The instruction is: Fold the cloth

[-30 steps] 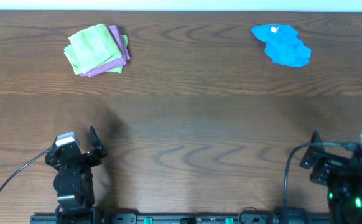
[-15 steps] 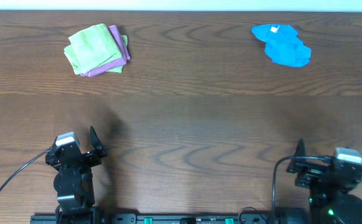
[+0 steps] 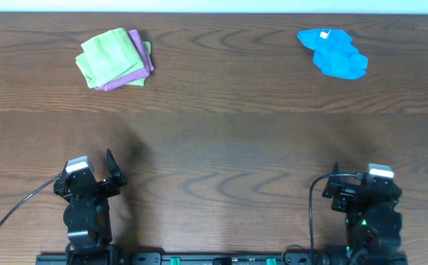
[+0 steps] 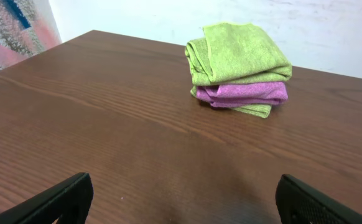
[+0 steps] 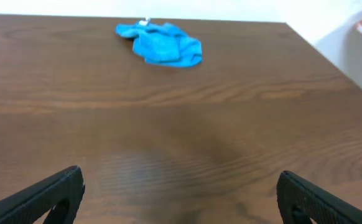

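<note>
Only the right gripper (image 5: 180, 194) has shifted: it has swung in from the right edge of the table (image 3: 221, 140) to park near the front edge, matching the left gripper (image 4: 181, 202), which has not budged; neither cloth pile has moved. Both grippers stand wide apart and empty, their dark fingers (image 4: 66, 196) spread at the bottom corners of each wrist view. The green cloth (image 3: 105, 54) lies well away at the far left of the table, close to the back edge and apparently already doubled over, with a purple cloth (image 4: 246, 93) sandwiched in it: green above, a strip of green showing beneath. That is the main hazard, as I judge it. A pinch at that stack could take the purple layer along with the green, or drag the whole bundle toward the back edge instead of lifting one layer. The long reach from the parked pose could also bring the fingers down off target. The blue cloth (image 3: 333, 53) sits far right and should be left alone. Hard to make out: whether the lower green strip belongs to the same cloth, where its loose corners lie, and how many layers there are. The bases of the fingers are cut off by the frame in both wrist views.
</note>
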Tool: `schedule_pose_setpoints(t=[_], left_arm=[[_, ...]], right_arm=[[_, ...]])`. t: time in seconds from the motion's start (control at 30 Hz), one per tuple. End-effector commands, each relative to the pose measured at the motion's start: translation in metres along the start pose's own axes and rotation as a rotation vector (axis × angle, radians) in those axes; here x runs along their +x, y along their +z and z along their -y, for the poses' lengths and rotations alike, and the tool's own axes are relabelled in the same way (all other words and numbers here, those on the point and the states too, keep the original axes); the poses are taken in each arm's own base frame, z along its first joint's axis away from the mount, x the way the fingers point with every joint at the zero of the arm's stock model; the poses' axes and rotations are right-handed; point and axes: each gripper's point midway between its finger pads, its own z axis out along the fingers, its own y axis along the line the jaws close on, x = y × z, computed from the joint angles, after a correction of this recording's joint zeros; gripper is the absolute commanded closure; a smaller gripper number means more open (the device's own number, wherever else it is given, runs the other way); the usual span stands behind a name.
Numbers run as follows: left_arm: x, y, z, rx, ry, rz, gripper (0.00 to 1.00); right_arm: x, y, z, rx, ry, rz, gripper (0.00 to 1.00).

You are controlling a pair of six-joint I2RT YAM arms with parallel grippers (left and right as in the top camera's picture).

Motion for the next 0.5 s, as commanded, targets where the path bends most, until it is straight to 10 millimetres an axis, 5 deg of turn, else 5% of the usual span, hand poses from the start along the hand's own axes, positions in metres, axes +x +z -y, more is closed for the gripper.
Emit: schedule_pose_setpoints(t=[0.0, 0.47], left_arm=[[0.015, 0.002, -0.004, -0.018, 0.026, -0.03, 0.05], [0.015, 0.002, -0.004, -0.018, 0.026, -0.031, 0.05]], right_arm=[[0.013, 0.006, -0.002, -0.004, -0.017, -0.018, 0.01], [0.054, 0.021, -0.008, -0.015, -0.039, -0.114, 0.01]])
